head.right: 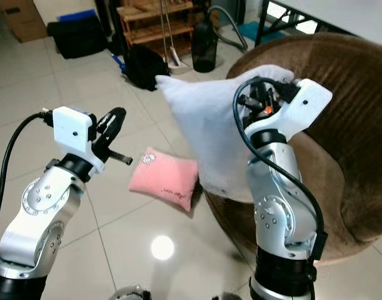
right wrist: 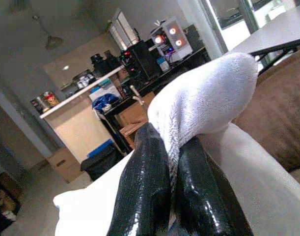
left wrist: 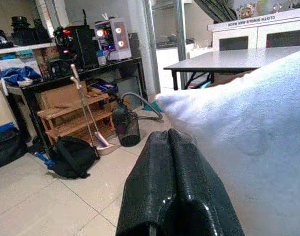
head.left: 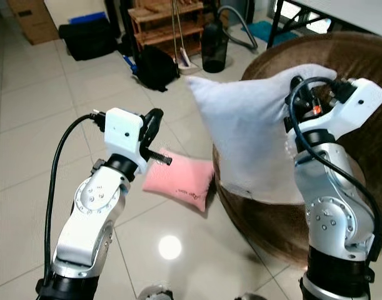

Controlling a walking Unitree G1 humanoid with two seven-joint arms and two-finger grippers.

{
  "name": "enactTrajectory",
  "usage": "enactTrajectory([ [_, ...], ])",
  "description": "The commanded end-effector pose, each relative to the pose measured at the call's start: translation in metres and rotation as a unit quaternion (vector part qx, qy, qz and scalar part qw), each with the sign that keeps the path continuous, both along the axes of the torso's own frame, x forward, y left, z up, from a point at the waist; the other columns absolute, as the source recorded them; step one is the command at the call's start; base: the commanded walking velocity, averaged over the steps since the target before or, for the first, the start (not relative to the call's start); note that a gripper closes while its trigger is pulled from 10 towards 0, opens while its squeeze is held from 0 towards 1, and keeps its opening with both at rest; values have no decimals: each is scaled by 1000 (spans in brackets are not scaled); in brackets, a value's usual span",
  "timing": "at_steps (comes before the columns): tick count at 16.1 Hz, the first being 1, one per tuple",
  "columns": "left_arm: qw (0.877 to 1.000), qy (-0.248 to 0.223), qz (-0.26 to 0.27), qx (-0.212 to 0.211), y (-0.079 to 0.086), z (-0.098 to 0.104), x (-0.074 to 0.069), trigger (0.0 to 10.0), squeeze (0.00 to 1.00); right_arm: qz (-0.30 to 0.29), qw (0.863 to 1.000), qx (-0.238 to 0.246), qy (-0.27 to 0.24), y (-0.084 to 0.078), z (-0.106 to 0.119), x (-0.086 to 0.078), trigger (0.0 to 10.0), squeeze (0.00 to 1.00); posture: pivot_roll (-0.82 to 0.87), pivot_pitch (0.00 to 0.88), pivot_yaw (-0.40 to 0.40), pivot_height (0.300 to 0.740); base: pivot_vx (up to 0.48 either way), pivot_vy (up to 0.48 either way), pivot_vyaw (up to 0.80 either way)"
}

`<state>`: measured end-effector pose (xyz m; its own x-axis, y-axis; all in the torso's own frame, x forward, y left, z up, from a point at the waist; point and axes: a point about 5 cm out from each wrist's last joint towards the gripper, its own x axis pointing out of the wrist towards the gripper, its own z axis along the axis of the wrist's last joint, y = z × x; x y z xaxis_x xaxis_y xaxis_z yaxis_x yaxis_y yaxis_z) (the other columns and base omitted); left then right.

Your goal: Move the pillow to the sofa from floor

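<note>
White pillow (head.left: 253, 131) in right hand (right wrist: 172, 162)

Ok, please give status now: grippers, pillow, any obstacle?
Right gripper shut on white pillow, held above brown sofa. Left gripper shut, empty. Pink pillow on floor beside sofa.

Pink cushion (head.left: 178, 178), black backpack (head.left: 155, 67)

The one legible text is a line of capitals along the top edge of a white cabinet (left wrist: 260, 29) in the left wrist view, reading roughly "CLOTH SINGLE-ROW BA…"; its end is cut off. The pink pillow (head.left: 178, 179) on the floor carries small dark print, too small to read.
</note>
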<state>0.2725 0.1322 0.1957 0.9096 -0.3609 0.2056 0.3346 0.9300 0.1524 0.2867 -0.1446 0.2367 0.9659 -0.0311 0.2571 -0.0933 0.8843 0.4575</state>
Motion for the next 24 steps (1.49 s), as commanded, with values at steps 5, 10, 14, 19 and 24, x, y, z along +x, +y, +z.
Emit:
enactTrajectory([
  [5, 1000, 2, 7, -8, 7, -3, 0, 10000, 0, 14, 999, -46, -7, 11, -2, -3, 10000, 0, -78, 0, 39, 740, 55, 0, 0],
  [10, 1000, 5, 5, -5, 6, -3, 0, 10000, 0, 18, 998, -51, 14, 13, -10, 0, 10000, 0, -75, 0, 37, 740, 294, 0, -265],
  [14, 1000, 5, 3, -4, 6, -3, 2, 10000, 0, 15, 999, -49, 15, 12, -11, 1, 10000, 0, -74, 0, 38, 740, 292, 0, -800],
  [19, 1000, 5, 1, -3, 5, -4, 3, 10000, 0, 11, 999, -46, 19, 11, -13, 2, 10000, 0, -73, 0, 40, 740, 293, 0, -800],
  [24, 1000, 5, -6, 1, 4, -4, 3, 10000, 0, 5, 999, -44, 17, 10, -14, 2, 10000, 0, -71, 0, 43, 740, 292, 0, -106],
])
